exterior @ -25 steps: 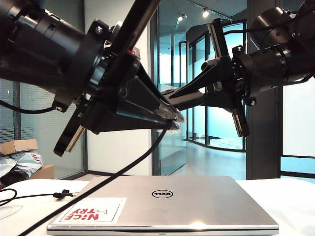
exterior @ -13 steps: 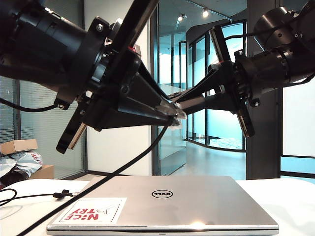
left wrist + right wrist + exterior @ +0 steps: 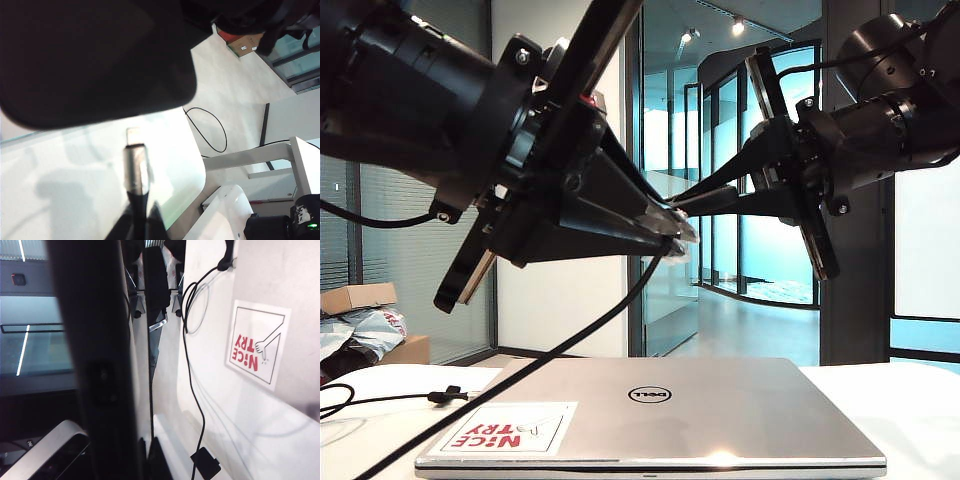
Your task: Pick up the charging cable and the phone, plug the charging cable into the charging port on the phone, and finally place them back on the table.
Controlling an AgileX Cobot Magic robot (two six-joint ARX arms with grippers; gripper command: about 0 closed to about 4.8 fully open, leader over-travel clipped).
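1. Left gripper [image 3: 672, 232]: raised above the laptop [image 3: 650, 410], approx. centre of ext. view; jaws closed on the cable [image 3: 575, 335] just behind its plug. In left wrist view the silver plug [image 3: 136, 162] is seen projecting from between the fingertips [image 3: 131, 220], tip pointed toward a large dark mass filling much of that view; contact w/ it cannot be told.

2. Right gripper [image 3: 692, 200]: raised, reaching in from the right of ext. view, tips just beside the left gripper's tips. Jaws clamped on the phone [image 3: 95, 365], seen edge-on as a dark slab across right wrist view. In ext. view the phone itself cannot be made out clearly between the two grippers.

3. Cable: black cord hung from left gripper, run down and to the left past the laptop's front-left corner. Further length laid on the table [image 3: 380, 420] at left, w/ small black clip [image 3: 445, 395] on it. Clip [image 3: 205, 462] and a cord loop also seen in right wrist view.

4. Laptop: silver, lid shut, flat on table, below both grippers. Red-and-white sticker [image 3: 505, 428] at its front-left.

5. Table: white.
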